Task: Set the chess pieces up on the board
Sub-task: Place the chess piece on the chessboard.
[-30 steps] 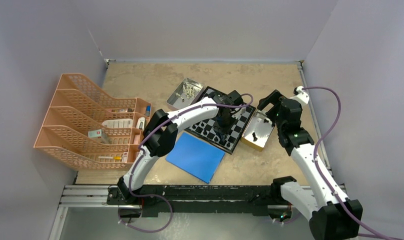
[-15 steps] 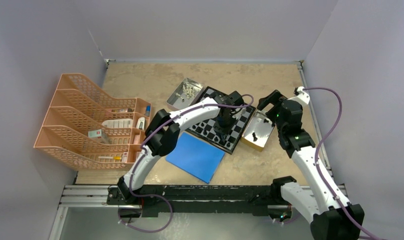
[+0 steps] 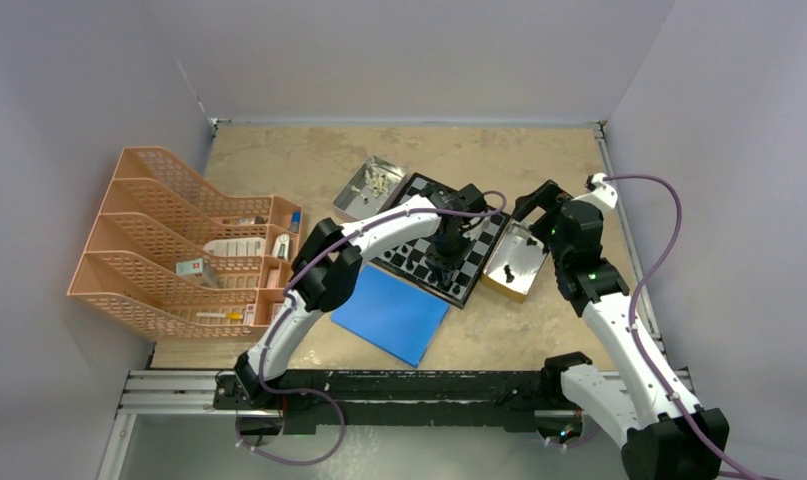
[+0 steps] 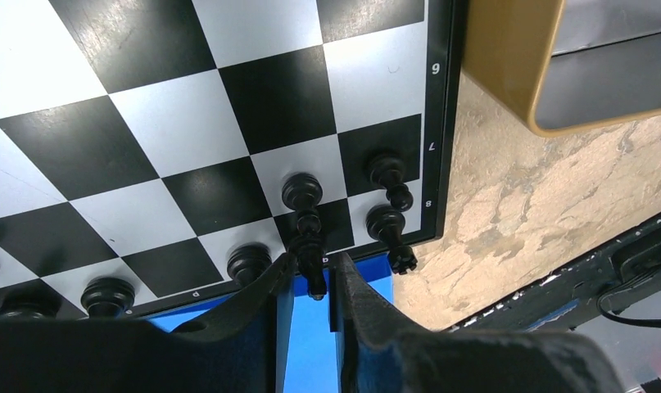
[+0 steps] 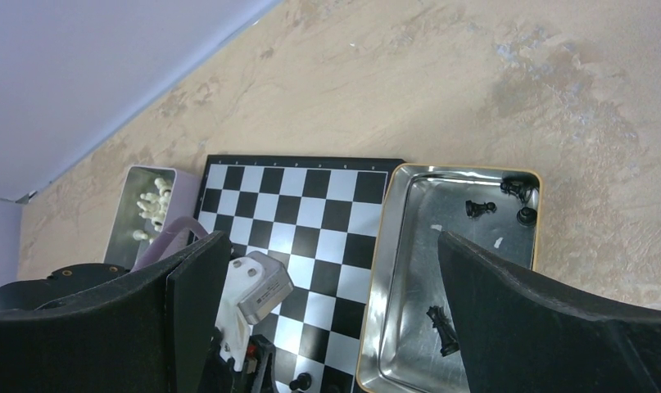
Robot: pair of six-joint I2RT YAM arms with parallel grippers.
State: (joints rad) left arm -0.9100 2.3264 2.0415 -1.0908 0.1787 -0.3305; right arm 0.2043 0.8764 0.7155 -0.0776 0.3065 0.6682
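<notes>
I see left gripper [image 4: 310,282] slightly parted around black piece [image 4: 308,237] at board [image 4: 147,123] edge; right gripper [image 5: 332,246] spread wide, empty, over tray [image 5: 387,246].

**A:** ok, so what else is sitting on that table?

**B:** Big peach mesh file rack [image 3: 129,270] over on the left of the frame. It's got several slanted slots, with a few small boxes [image 3: 234,246] and odd bits tucked into the low ends. Then there's a flat blue sheet [image 3: 391,313] lower middle, lying at an angle.

**A:** and the metal stuff?

**B:** Small silver tin [image 3: 347,202] upper middle, plus a gold-rimmed tray [image 3: 524,278], shiny inside, right of centre. The tabletop [image 3: 279,160] is beige and looks like marbled stone. Plain pale grey walls [image 3: 429,50] on three sides.
</notes>
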